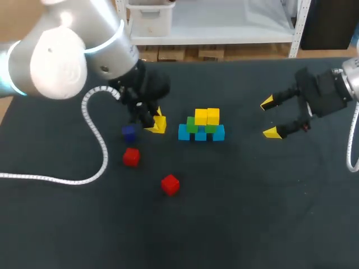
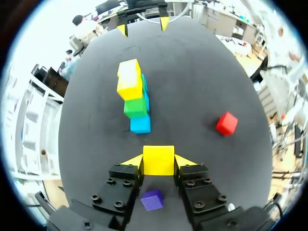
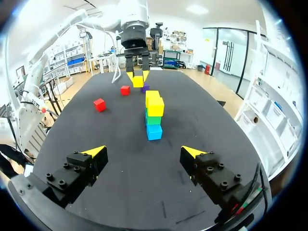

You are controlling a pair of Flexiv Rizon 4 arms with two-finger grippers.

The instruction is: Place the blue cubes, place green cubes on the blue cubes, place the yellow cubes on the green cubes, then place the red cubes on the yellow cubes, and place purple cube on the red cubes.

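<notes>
Left gripper [image 2: 158,161] is clamped on a smooth, matte yellow cube [image 2: 158,155]. One yellow-tipped finger presses each side face, and the cube's crisp edges sit square between them. From above, that yellow cube [image 1: 160,124] is just left of the stack, low over the dark, flat-finished table [image 1: 252,213]. It doesn't touch the surface. A small purple cube [image 2: 153,199] lies under the gripper's black bolted finger blocks. In the head view the purple cube [image 1: 129,133] is just beside the held one, on its left. A white ribbed cable [image 1: 96,131] loops off the left arm and trails across the table.

Centre of the table, the stack. Three light blue cubes [image 1: 201,135] form a row at the base, with small gaps between them. Two green cubes [image 1: 192,126] rest on them, and two yellow cubes [image 1: 207,116] sit side by side on the green. All are plain, solid-coloured blocks with sharp corners and no shine. In the left wrist view the stack stands ahead of the fingers, with the blue cubes [image 2: 140,124] nearest.

Two red cubes are loose on the table. One [image 1: 131,157] is near the purple cube, and the other [image 1: 170,184] lies nearer the table's front edge. They are apart from each other and from the stack.

Right gripper [image 1: 270,117] hangs to the right of the stack, well apart from it. Its fingers are spread wide with nothing between them. In its own view the right gripper [image 3: 143,152] faces the stack ahead, blue at the base and yellow on top.
</notes>
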